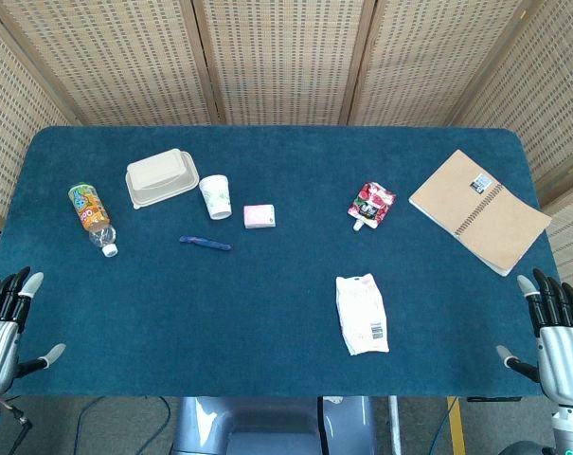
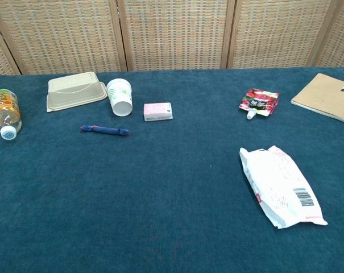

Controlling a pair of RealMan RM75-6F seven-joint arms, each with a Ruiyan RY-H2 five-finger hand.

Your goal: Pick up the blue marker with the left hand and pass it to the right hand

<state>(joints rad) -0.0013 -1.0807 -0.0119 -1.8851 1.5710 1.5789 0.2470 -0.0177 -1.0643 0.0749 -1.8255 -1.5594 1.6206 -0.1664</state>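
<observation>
Mid-table blue marker (image 1: 205, 243), near cup (image 1: 216, 197)

A worktop (image 1: 267, 313) covered in dark blue cloth carries a blue marker (image 1: 205, 243), lying bottle (image 1: 91, 216), lidded container (image 1: 160, 177), tipped paper cup (image 1: 216, 196), pink box (image 1: 259, 216), red pouch (image 1: 371, 204), white packet (image 1: 362, 314) and spiral notebook (image 1: 479, 210).

Bright even light, soft shadows, sharp focus.
</observation>
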